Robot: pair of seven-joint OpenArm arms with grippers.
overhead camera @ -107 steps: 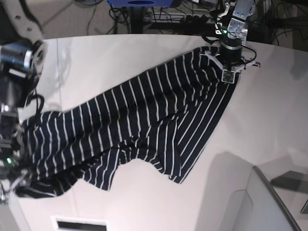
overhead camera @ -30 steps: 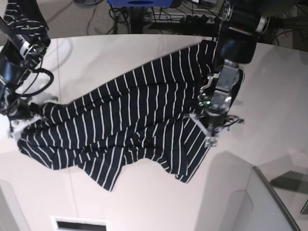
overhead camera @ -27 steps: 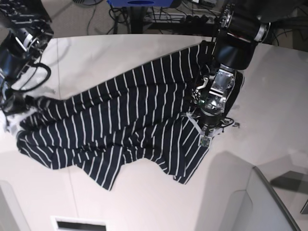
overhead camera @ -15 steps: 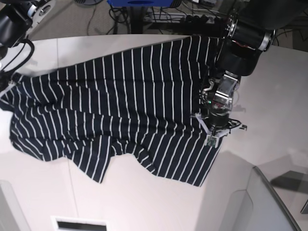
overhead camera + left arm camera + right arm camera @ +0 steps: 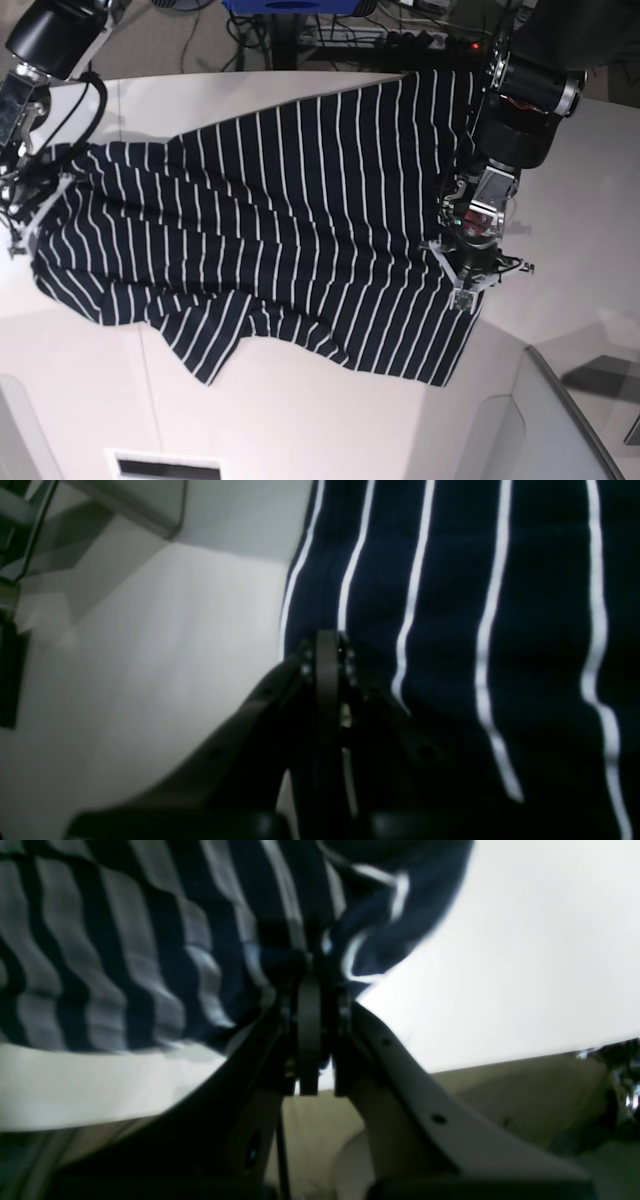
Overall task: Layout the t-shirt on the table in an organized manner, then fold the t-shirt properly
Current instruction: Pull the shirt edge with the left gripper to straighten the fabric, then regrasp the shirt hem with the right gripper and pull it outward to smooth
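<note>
The dark navy t-shirt with thin white stripes lies stretched across the off-white table, with folds along its near edge. My left gripper is shut on the shirt's right edge, low over the table. In the left wrist view the left gripper pinches the striped t-shirt beside bare table. My right gripper holds the shirt's left end. The right wrist view shows the right gripper shut on bunched t-shirt, blurred, above the table.
A pale grey bin corner stands at the front right of the table. Cables and a blue object lie beyond the far edge. A white label sits at the front. A thin dark seam crosses the tabletop on the left.
Over the last second both arms pulled apart and the shirt spread wider. Since half a second ago my left gripper shifted right and forward with the edge, and the left end dropped lower.
</note>
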